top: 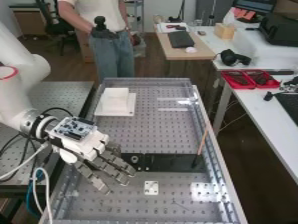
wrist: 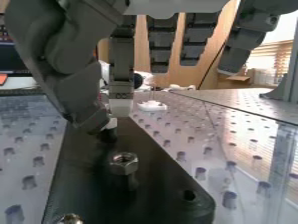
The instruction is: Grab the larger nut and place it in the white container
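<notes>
Silver nut (wrist: pixel 124 163) faces upward — bore axis upright — whether the robot hand (top: pixel 88 146) holds anything, I cannot tell.

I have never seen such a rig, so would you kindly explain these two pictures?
A white robot arm carries a dark grey mechanical hand over a bench dotted with holes. The high picture looks down along the bench from its near end; the other comes from a camera on the arm's wrist. A black strip lies on the bench, with a metal nut on it. Beyond the strip stands a white container; nearer lies a small white plate. Whether the hand holds anything, I cannot tell.
</notes>
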Robot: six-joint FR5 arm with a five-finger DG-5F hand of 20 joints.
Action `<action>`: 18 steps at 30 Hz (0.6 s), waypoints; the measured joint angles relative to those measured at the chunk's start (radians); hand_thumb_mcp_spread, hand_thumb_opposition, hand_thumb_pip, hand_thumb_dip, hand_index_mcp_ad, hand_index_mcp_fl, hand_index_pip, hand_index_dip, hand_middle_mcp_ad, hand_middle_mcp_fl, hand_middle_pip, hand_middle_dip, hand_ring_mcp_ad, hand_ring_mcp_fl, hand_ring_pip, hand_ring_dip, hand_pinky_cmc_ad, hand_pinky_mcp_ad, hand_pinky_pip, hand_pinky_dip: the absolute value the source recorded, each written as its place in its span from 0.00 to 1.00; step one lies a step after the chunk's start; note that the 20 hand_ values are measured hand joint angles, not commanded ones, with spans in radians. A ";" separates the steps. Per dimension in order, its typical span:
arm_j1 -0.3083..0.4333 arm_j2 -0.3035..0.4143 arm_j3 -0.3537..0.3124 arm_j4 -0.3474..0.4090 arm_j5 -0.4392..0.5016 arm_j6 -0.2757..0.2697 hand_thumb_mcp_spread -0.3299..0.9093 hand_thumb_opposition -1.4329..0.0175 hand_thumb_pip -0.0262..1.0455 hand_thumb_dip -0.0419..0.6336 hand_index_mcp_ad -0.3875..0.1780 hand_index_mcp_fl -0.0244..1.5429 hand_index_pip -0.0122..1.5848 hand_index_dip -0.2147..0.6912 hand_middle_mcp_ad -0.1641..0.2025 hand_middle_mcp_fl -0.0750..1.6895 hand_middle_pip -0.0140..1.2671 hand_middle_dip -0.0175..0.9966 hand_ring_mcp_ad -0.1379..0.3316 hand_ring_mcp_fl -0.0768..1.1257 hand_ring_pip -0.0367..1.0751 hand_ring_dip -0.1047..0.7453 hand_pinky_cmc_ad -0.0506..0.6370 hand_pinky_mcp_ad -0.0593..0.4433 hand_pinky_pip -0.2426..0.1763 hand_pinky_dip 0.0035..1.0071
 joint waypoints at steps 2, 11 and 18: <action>0.003 -0.001 -0.002 0.005 0.003 0.003 0.53 0.42 0.77 0.41 0.44 0.02 0.97 0.44 0.59 0.08 0.11 0.27 0.50 0.08 0.13 0.23 0.46 0.65 0.44 0.34; 0.015 -0.003 -0.015 0.032 0.024 0.004 0.53 0.42 0.77 0.41 0.44 0.02 0.97 0.44 0.59 0.08 0.11 0.27 0.51 0.08 0.13 0.23 0.46 0.64 0.44 0.34; 0.021 -0.015 -0.025 0.061 0.038 -0.001 0.53 0.42 0.77 0.41 0.44 0.02 0.97 0.44 0.59 0.09 0.11 0.27 0.51 0.08 0.13 0.23 0.46 0.65 0.43 0.34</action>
